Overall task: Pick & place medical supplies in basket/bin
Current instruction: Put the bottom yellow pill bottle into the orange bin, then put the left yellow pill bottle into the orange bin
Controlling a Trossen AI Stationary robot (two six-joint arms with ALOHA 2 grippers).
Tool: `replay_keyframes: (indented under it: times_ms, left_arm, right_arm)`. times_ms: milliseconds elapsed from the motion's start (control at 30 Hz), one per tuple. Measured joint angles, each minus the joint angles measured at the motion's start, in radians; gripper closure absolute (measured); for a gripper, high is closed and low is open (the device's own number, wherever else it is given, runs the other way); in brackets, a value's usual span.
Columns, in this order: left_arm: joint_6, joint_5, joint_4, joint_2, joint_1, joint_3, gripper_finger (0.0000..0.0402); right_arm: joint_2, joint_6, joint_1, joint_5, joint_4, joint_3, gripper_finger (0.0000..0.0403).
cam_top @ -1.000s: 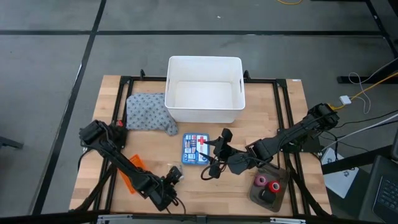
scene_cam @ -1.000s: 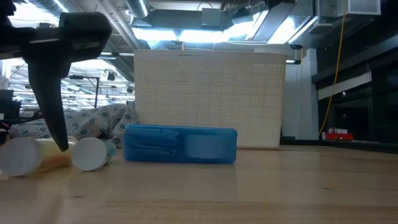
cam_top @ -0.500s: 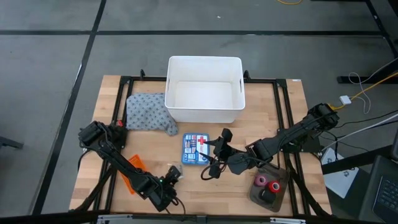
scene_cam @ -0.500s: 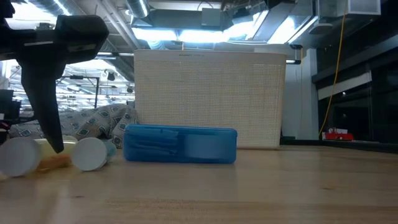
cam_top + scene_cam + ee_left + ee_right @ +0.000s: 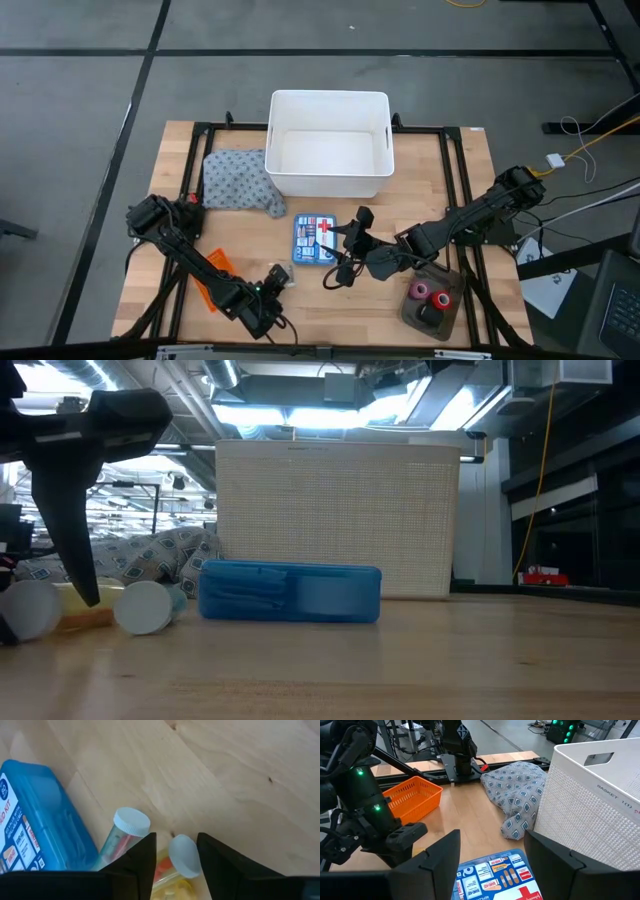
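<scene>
One yellowish and one blue-green vial with white caps lie on their sides on the table just left of the blue first-aid box [image 5: 315, 240]. One vial [image 5: 182, 857] lies between the open fingers of my left gripper [image 5: 176, 837], near the table's near edge. The other vial [image 5: 127, 827] lies beside it, toward the box. In the low view one finger [image 5: 70, 550] points down in front of the vials [image 5: 148, 607]. My right gripper [image 5: 492, 840] is open and hovers over the box's right part. The grey cloth [image 5: 238, 182] lies left of the white bin [image 5: 330, 145]. The orange basket [image 5: 215, 280] sits partly under my left arm. My left gripper's fingers [image 5: 145, 855] stand on either side of one vial's white-capped end [image 5: 184, 852], slanting down at it. The vial lies on the table. I cannot tell whether the fingers touch it.
A dark tray [image 5: 430, 305] near the table's right near corner holds pink, red and black tape rolls. The bin stands at the far middle of the table. Bare wood lies between the box and the near edge.
My left gripper has shifted a little, staying over the vials. My right arm has kept still.
</scene>
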Motion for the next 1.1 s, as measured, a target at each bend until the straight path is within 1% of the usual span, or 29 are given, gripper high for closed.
replay_keyframes:
  times_ms: [233, 500, 833, 967, 1100]
  left_arm:
    - [0.000, -0.022, -0.020, 0.001, 0.000, 0.002, 0.0277]
    - [-0.009, -0.032, -0.079, 0.005, 0.001, 0.038, 0.0312]
    - [-0.003, -0.066, -0.089, 0.005, 0.001, 0.042, 0.0348]
    - [-0.003, -0.136, -0.089, 0.005, -0.014, 0.075, 0.0342]
    - [-0.003, -0.212, -0.084, 0.003, -0.046, 0.144, 0.0313]
  right_arm:
    - [0.000, 0.000, 0.000, 0.000, 0.000, 0.000, 0.0183]
    - [0.000, 0.000, 0.000, 0.000, 0.000, 0.000, 0.0183]
    - [0.001, 0.001, 0.000, 0.000, 0.000, 0.000, 0.0183]
    - [0.001, 0.000, 0.000, 0.000, 0.000, 0.000, 0.0183]
    - [0.001, 0.000, 0.000, 0.000, 0.000, 0.000, 0.0183]
